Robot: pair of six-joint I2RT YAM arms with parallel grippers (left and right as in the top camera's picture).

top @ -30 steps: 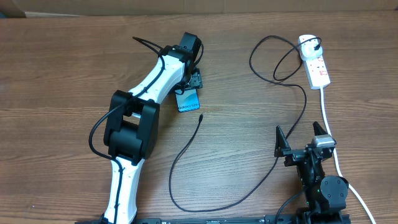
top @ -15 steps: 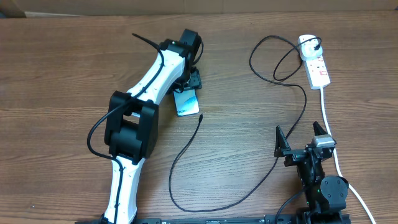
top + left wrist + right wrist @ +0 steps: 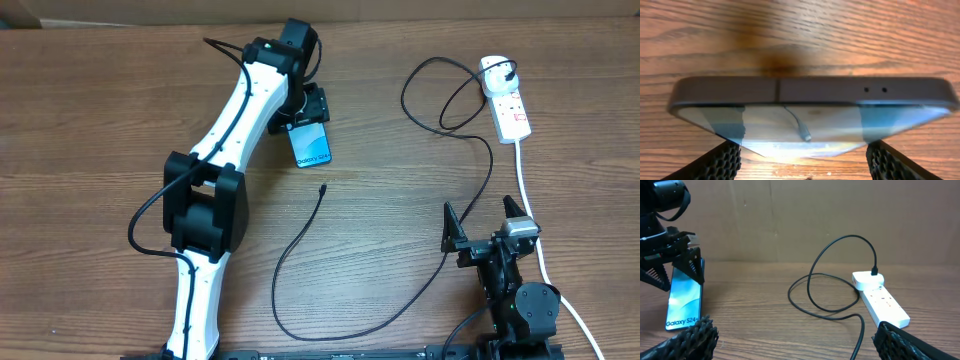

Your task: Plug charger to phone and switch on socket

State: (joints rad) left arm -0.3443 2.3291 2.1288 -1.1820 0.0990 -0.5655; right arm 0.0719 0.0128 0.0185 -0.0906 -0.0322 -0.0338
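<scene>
My left gripper (image 3: 306,115) is shut on the phone (image 3: 311,144), which has a cyan screen and a black rim, and holds it tilted above the table. In the left wrist view the phone's dark edge (image 3: 810,91) spans the frame between my fingers (image 3: 802,152). In the right wrist view the phone (image 3: 685,297) stands almost upright. The charger's black cable (image 3: 300,240) loops across the table, with its connector tip (image 3: 322,187) lying free below the phone. The white socket (image 3: 510,105) lies at the far right with a white plug in it. My right gripper (image 3: 480,215) is open and empty.
A white cord (image 3: 530,210) runs from the socket down past my right arm. Cable loops (image 3: 835,280) lie left of the socket (image 3: 880,297). A brown cardboard wall (image 3: 805,215) stands behind the table. My right fingers (image 3: 800,340) frame the cable loops.
My left gripper has lifted the phone and carried it up and slightly right, away from the connector tip. The cable and right arm have not moved.
</scene>
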